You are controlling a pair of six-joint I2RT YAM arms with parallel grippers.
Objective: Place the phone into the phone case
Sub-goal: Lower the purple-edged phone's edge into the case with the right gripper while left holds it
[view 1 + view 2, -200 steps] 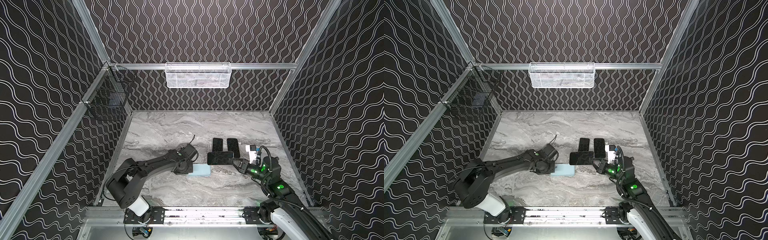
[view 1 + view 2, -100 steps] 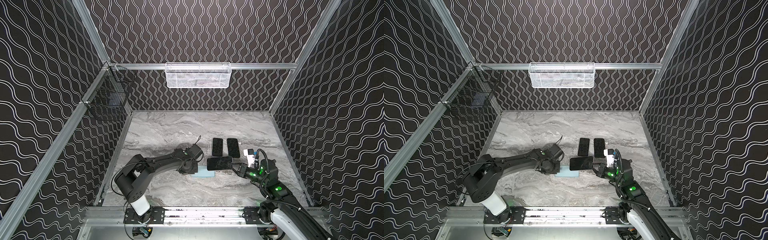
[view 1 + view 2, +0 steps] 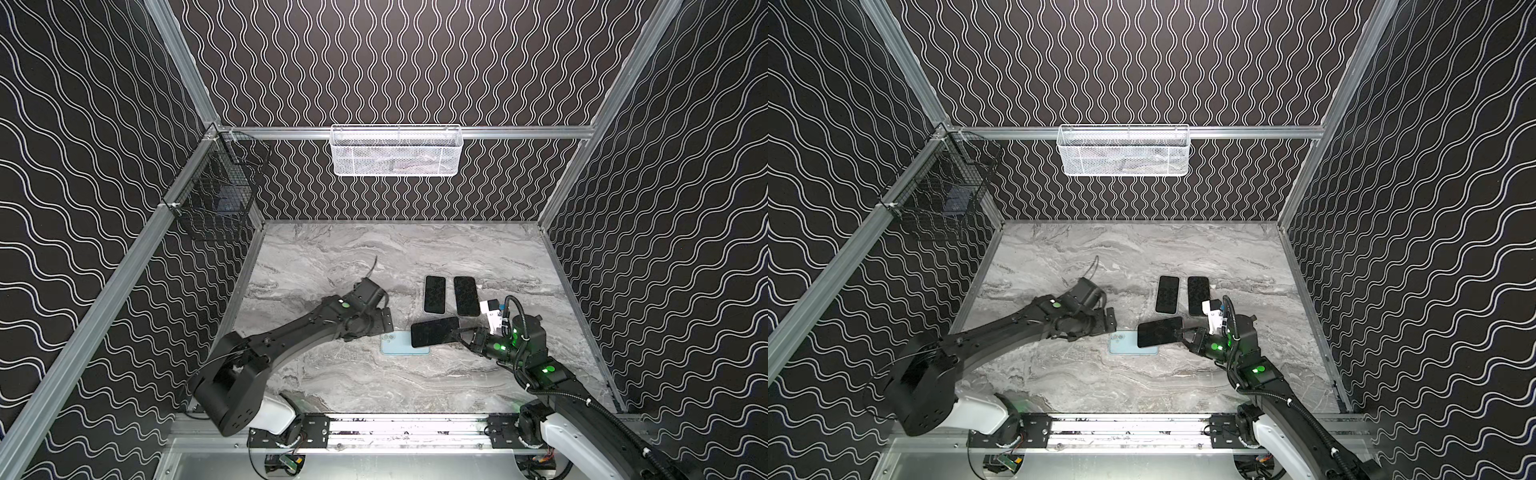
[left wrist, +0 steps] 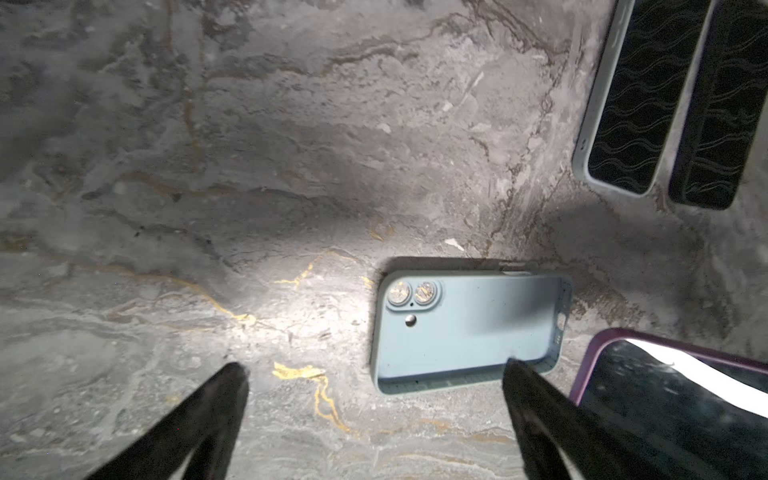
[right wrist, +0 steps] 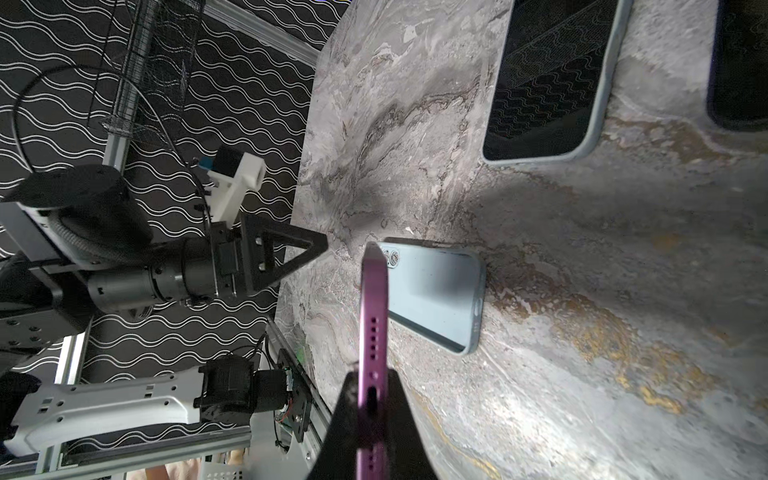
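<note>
Our right fingers point(image 5: 409, 432) clamped the phone point(image 3: 434, 331) by one end over the case point(image 3: 395, 345) on the tabletop point(image 3: 374, 257); left fingers point(image 4: 540, 415) hung spread, empty. Unheld, the case could skid under pressing.

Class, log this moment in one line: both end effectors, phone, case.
left end effector: open, beside blue case | right end effector: shut on purple phone, raised | blue case: empty, flat
</note>
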